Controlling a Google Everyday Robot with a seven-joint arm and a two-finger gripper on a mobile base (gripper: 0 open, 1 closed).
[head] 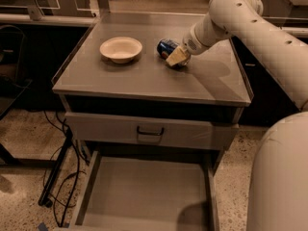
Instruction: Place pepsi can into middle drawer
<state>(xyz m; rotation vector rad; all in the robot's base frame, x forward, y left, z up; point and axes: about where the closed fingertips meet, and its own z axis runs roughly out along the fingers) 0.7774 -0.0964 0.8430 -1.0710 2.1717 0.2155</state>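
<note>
The blue pepsi can point(166, 47) lies on its side on the grey counter top point(120, 78), right of the cream bowl. My gripper point(177, 57) comes in from the right on the white arm and sits right at the can, its cream fingers point(175, 57) covering the can's right end. The middle drawer point(144, 196) is pulled out at the bottom of the view, showing a flat grey floor and low side walls.
A cream round bowl point(121, 48) stands on the counter top left of the can. A shut grey drawer front with a dark loop handle point(150, 130) is above the open drawer. Black cables point(62, 177) hang by the cabinet's left side. My white arm point(284, 167) fills the right side.
</note>
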